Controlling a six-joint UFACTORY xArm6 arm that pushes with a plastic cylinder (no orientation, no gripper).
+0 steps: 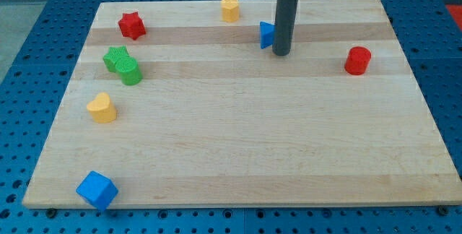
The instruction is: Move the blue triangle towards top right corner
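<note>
The blue triangle (266, 35) sits on the wooden board (238, 133) near the view's top, right of centre. My dark rod comes down from the view's top, and its body covers the triangle's right side. My tip (281, 53) rests on the board just below and to the right of the blue triangle, right beside it. I cannot tell whether they touch.
A yellow block (229, 9) sits at the view's top. A red star (131, 25) is at the upper left. A red cylinder (357, 60) is at the right. Two green blocks (123, 64), a yellow heart (102, 107) and a blue cube (97, 189) are on the left.
</note>
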